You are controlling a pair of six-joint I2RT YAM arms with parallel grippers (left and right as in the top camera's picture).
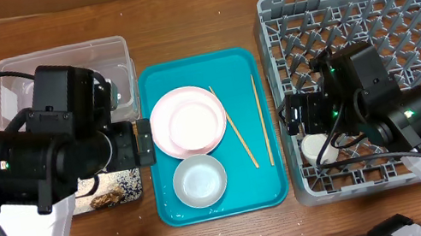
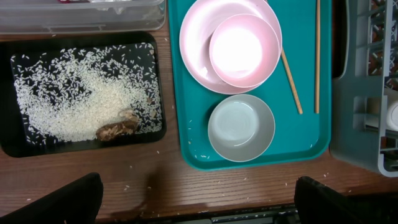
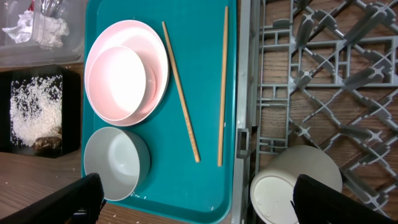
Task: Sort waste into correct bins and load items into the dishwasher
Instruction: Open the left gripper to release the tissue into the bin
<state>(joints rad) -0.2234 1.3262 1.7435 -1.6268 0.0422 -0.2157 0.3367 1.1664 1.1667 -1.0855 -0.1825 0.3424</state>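
My left tool (image 2: 198, 202) gapes beside the black tray (image 2: 18, 146) of rice (image 2: 68, 93) (one brown scrap (image 2: 117, 127)); right tool (image 3: 198, 200) gapes by the racked cup (image 3: 280, 193).

Noted glossy teal plastic on tray (image 2: 311, 137) | matt grey plastic on dish rack (image 2: 351, 93) | bare wood on chopsticks (image 3: 181, 93) (dull, pale) | clear plastic on tub (image 1: 60, 51)

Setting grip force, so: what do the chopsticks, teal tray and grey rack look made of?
Chopsticks: probably wood, matte light-brown sticks. Teal tray: seemingly plastic, smooth with even colour and soft sheen. Grey rack: moulded plastic, matte, thin lattice ribs.
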